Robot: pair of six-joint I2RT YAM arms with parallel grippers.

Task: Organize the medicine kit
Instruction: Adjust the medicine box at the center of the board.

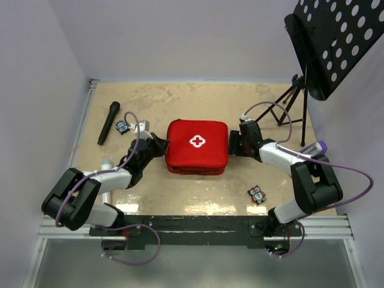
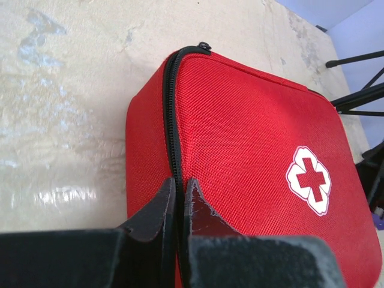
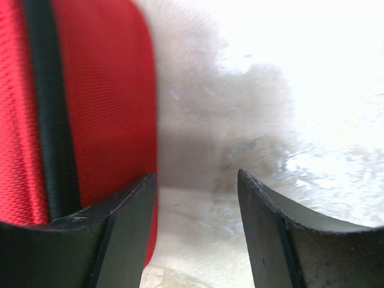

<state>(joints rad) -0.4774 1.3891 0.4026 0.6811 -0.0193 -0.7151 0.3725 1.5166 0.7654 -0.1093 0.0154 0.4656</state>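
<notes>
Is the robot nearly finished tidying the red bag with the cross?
Not yet. Nothing looks done: the medicine kit lies zipped shut. In hand: the left gripper is shut at its zipper edge, and the right gripper stands open beside its other side. Left: probably opening it; a small item lies loose on the table.

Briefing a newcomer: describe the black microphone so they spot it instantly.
Start at the red medicine kit mid-table. Look left, toward the far corner: the microphone lies flat there, all black and much longer than the small blue object beside it.
</notes>
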